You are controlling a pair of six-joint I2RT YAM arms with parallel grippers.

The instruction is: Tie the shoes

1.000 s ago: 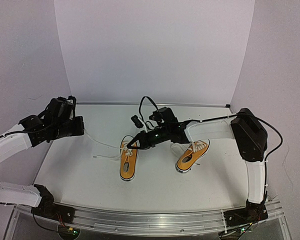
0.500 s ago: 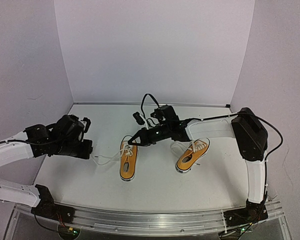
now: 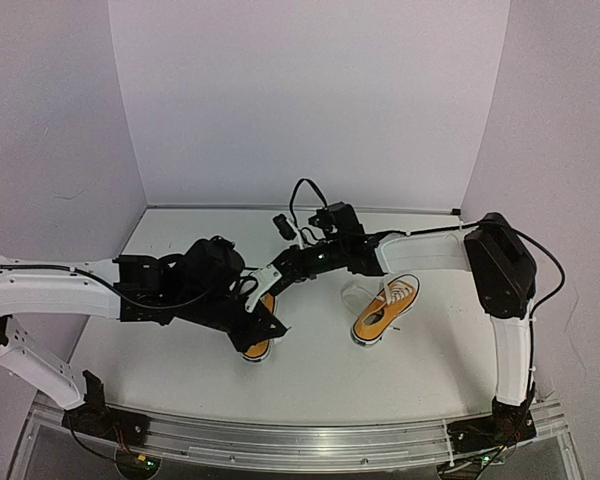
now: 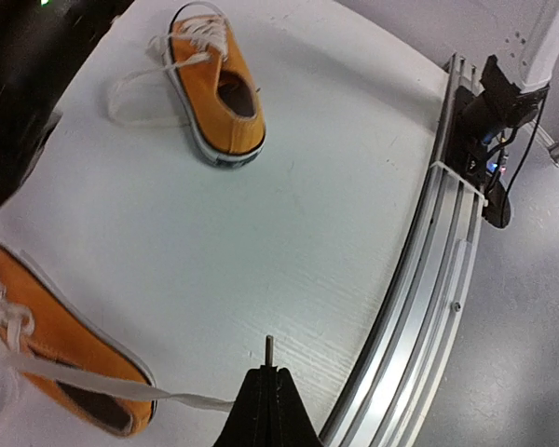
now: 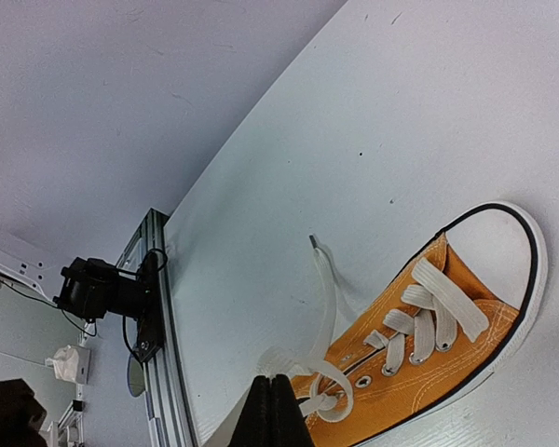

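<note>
Two orange-yellow shoes with white laces lie on the white table. My left arm covers most of the left shoe [image 3: 256, 347]; the right shoe [image 3: 385, 310] lies uncovered. The left gripper [image 3: 277, 328] hangs by the left shoe's heel. In the left wrist view this gripper [image 4: 268, 374] is shut on a lace end [image 4: 182, 399], the aglet poking out past the tips. The right gripper [image 3: 251, 290] is over the same shoe's lacing. In the right wrist view it [image 5: 272, 382] is shut on a lace loop [image 5: 303, 358] by the shoe's [image 5: 447, 358] top eyelets. Another lace end [image 5: 321, 279] lies loose on the table.
An aluminium rail [image 3: 310, 445] runs along the table's near edge, close to the left gripper in the left wrist view [image 4: 429, 261]. White walls close the back and both sides. The right arm's base [image 4: 494, 102] stands on the rail at the right.
My left arm has swept from the table's left side to the right, across the left shoe, carrying the lace end. The right gripper has shifted slightly right, still holding its loop.
</note>
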